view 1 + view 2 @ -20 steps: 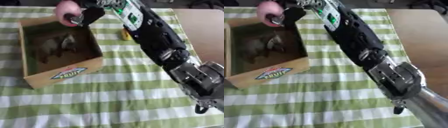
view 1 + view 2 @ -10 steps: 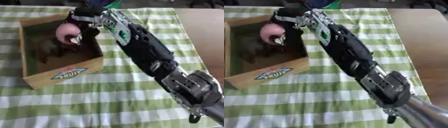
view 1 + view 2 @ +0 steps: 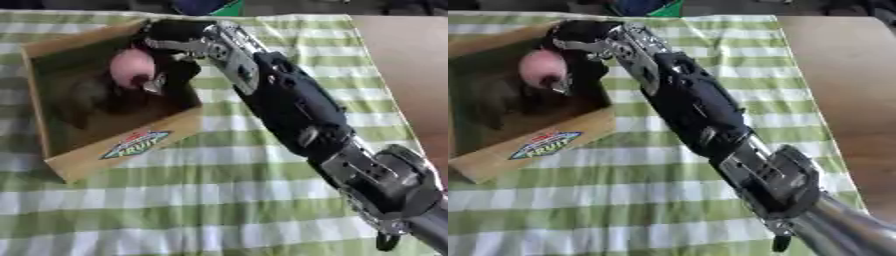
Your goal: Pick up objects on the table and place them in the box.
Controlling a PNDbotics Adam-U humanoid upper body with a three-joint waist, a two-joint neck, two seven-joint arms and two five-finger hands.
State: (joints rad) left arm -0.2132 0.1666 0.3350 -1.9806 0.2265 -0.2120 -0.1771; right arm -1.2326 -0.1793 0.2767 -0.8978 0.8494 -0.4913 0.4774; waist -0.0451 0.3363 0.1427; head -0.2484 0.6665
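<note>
A pink round object (image 3: 131, 67) is held over the inside of the cardboard box (image 3: 122, 150), which has a "FRUIT" label on its front wall. My right hand (image 3: 168, 59) is curled round the pink object from the right, and the arm stretches from the lower right across the table to the box. Dark objects (image 3: 92, 97) lie on the box floor under the hand; I cannot make out what they are. My left hand shows in neither view.
A green and white checked cloth (image 3: 219, 200) covers the table. Bare brown tabletop (image 3: 407, 75) shows at the right. A blue and green thing (image 3: 210, 6) sits at the far edge behind the box.
My right hand has carried the pink object from above the box's far rim down and forward into the box. The box has also shifted.
</note>
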